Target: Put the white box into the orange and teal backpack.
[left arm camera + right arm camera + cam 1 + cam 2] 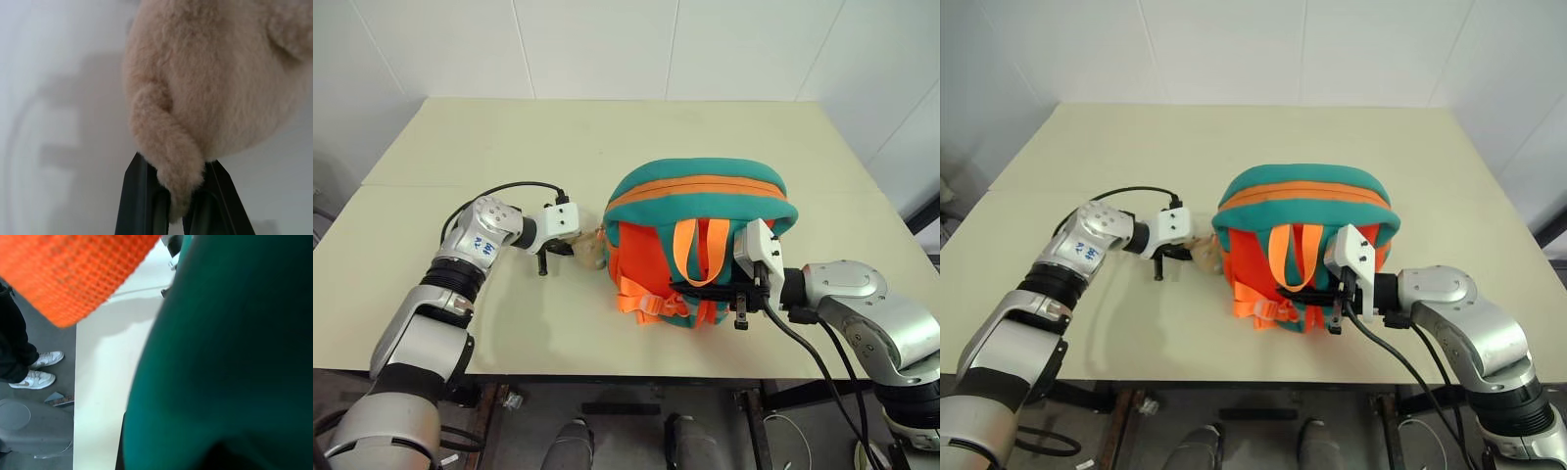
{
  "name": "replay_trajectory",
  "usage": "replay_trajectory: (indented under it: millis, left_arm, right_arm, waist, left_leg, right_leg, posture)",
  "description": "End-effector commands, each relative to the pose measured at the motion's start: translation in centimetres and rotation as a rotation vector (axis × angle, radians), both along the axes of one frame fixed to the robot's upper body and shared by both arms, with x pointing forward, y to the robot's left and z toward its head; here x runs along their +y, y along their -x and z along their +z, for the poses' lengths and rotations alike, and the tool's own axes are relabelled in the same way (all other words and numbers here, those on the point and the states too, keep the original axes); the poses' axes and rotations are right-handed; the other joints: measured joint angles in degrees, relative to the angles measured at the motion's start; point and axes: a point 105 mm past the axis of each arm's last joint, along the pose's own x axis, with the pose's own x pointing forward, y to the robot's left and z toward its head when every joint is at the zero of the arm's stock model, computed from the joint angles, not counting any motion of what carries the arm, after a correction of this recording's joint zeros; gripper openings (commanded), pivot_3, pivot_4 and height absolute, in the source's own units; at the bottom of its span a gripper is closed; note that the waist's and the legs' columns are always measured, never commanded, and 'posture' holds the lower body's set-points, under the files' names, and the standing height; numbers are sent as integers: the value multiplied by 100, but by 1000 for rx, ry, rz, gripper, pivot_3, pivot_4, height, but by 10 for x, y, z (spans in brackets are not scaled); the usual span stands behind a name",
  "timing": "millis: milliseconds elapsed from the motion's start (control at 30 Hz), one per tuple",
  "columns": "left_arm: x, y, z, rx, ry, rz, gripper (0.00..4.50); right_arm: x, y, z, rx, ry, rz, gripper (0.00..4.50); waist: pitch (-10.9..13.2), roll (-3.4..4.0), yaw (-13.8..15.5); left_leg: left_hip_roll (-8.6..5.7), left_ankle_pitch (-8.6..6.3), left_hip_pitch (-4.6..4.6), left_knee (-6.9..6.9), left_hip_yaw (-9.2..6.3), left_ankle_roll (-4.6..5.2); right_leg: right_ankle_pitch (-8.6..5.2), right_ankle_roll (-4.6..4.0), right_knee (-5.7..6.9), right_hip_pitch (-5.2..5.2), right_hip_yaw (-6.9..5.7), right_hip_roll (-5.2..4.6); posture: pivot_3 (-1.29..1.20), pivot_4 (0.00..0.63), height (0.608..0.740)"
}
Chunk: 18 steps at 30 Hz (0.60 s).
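sitting on the pale table (431, 206), the orange and teal backpack (700, 245) lies between the two pincers, its teal top panel away from the robot and its orange front with looped orange straps (697, 250) and a buckle (641, 299) toward the near edge.

a tan plush toy (590, 250) hangs at the backpack's left side, just in front of the left gripper (570, 240). in the left wrist view a limb of the plush toy (171, 166) reaches down between the two black fingers (139, 196), which stand close together around it; the pincer is closed, pinching that bit of fur.

the right gripper (744, 294) sits against the backpack's near right corner, its white housing touching the teal trim beside the straps. its black fingers reach left across the backpack's front, and it reads as closed; i cannot tell whether it has hold of the bag. its wrist view looks along teal fabric (234, 357) with an orange strap (73, 269) across it.

beyond the table edge, on the floor, a person's white shoes (36, 372) show.
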Motion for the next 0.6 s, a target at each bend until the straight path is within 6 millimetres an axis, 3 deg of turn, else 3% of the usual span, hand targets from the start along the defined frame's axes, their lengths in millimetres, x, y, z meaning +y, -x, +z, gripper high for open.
replay_trajectory:
  millis: [33,167,200,300,433,600]
  left_arm:
    - [12,-1,-20,31,-22,72,1]
    - [2,-1,3,4,189,55,1]
    - [2,0,8,5,227,52,330]
    - [0,13,19,72,318,0,1255]
    - [5,12,38,-38,366,0,2535]
    - [16,23,56,-90,436,-84,4115]
  right_arm:
    - [-8,1,8,-40,24,-7,0]
    - [-21,-4,11,-58,77,-66,0]
    - [-26,-4,10,-56,100,-80,0]
    - [-42,-1,12,-38,170,-103,965]
    - [-60,5,19,-37,247,-113,2372]
    - [-95,9,34,-36,282,-212,4054]
  waist:
    - [0,0,6]
    - [-1,3,-22]
    - [-1,3,-21]
    - [0,4,-1]
    - [1,3,23]
    - [1,4,17]
  left_leg:
    - [0,2,-1,3,0,3]
    - [0,9,0,3,3,14]
    - [0,9,-2,4,3,14]
    - [0,11,-13,-3,7,18]
    - [-1,-15,-15,-1,5,19]
    - [-1,-27,-29,-7,9,14]
  right_leg:
    - [-2,-18,-12,7,-3,0]
    - [34,-51,-110,59,-7,-1]
    - [41,-49,-124,66,-8,-2]
    - [45,-47,-143,65,-9,-3]
    - [52,40,-91,43,-9,-7]
    - [25,39,-59,2,-6,-8]
  posture:
    - [0,150,740]
    - [0,150,740]
    - [0,150,740]
    - [0,150,740]
    - [0,150,740]
    - [0,150,740]
